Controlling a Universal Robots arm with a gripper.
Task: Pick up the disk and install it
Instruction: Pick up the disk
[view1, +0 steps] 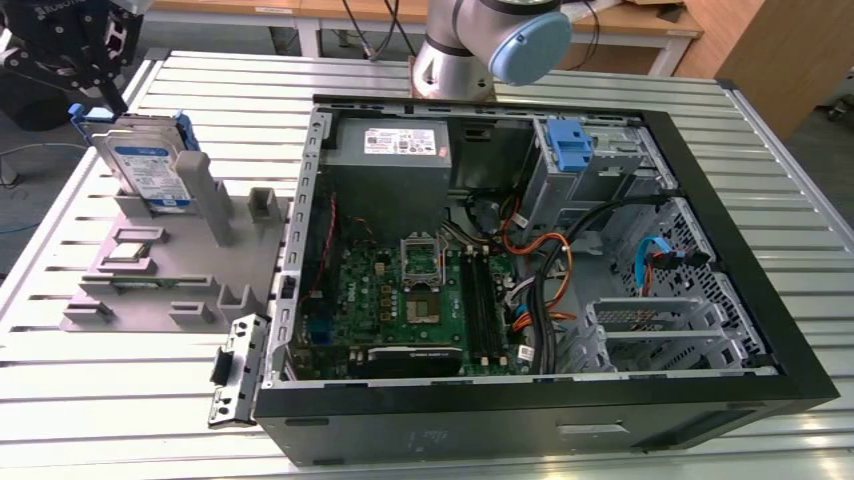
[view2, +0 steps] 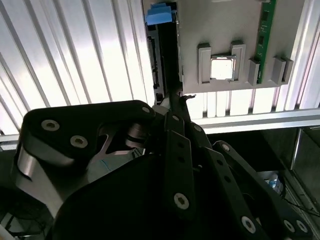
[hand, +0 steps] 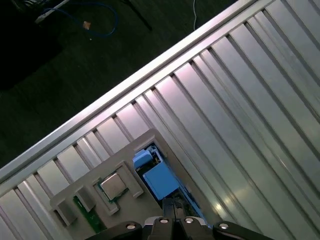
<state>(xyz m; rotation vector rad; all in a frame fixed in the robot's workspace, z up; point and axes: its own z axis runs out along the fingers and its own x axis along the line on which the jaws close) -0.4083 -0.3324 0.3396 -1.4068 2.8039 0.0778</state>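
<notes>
The disk (view1: 144, 165) stands on edge in a slot of the grey holder (view1: 174, 270) at the exterior view's left. It is silver with a white-and-blue label and blue rails. My gripper (view1: 107, 100) hangs right at its top edge. In the second wrist view my gripper (view2: 174, 102) reaches down onto the end of the disk (view2: 162, 60), whose blue rail shows at the far end. In the first wrist view the blue rail of the disk (hand: 157, 177) lies just beyond my gripper (hand: 172, 210).
An open computer case (view1: 787, 330) lies on the slatted metal table (view1: 80, 400), with a drive bay and blue latch (view1: 570, 145) at its back right and a grey power supply (view1: 400, 145) beside it. The holder (view2: 225, 30) also carries a processor chip (view2: 221, 68) and a memory stick (view2: 267, 30).
</notes>
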